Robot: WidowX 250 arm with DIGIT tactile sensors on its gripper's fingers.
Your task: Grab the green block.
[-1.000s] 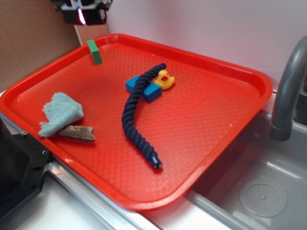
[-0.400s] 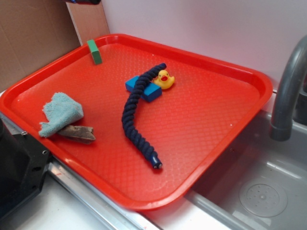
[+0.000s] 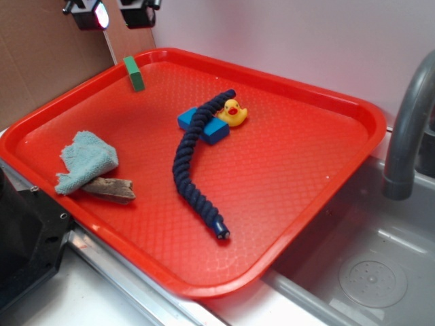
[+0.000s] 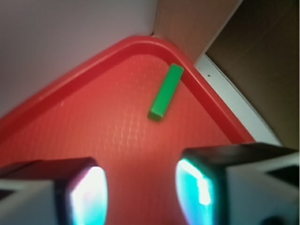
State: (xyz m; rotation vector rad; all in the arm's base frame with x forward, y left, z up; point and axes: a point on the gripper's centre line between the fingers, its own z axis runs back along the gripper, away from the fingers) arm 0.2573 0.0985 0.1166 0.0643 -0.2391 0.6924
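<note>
The exterior view looks down across the tray (image 3: 353, 129); the wrist view closely faces its far corner.

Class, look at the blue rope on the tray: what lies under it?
The blue rope crosses over a blue block, both ends showing. The block's middle is covered. Elsewhere, the red tray lies under it.

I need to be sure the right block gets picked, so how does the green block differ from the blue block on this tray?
The green block stands on a narrow edge at the tray's far corner; the blue block lies flat mid-tray. The green block stands alone with nothing touching it; the blue block has the dark blue rope draped across it and the rubber duck beside it. Both are small, plain rectangular blocks.
</note>
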